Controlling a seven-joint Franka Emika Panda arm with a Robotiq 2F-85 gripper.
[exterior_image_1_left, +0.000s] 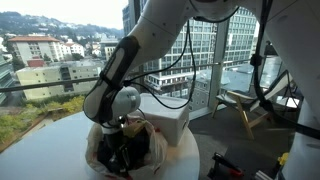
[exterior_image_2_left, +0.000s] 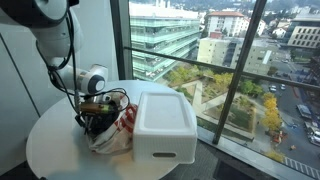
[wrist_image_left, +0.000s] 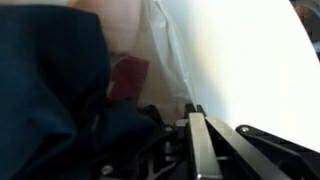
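On a round white table (exterior_image_1_left: 45, 150) (exterior_image_2_left: 50, 145) lies a crumpled white plastic bag (exterior_image_1_left: 158, 148) (exterior_image_2_left: 124, 128) with dark things in it. My gripper (exterior_image_1_left: 125, 152) (exterior_image_2_left: 97, 118) reaches down into the bag's mouth. In the wrist view the gripper (wrist_image_left: 193, 108) is shut, its two fingers pressed flat together with no gap. The tips lie against the bag's white film (wrist_image_left: 165, 50); whether film is pinched between them I cannot tell. Dark blue cloth (wrist_image_left: 50, 80) fills the left of that view, with a red piece (wrist_image_left: 128, 78) behind it.
A white lidded box (exterior_image_1_left: 165, 115) (exterior_image_2_left: 163, 125) stands on the table right beside the bag. Floor-to-ceiling glass (exterior_image_2_left: 215, 70) runs close behind the table. A wooden chair (exterior_image_1_left: 245, 105) and black gear (exterior_image_1_left: 225, 165) stand on the floor beyond the table edge.
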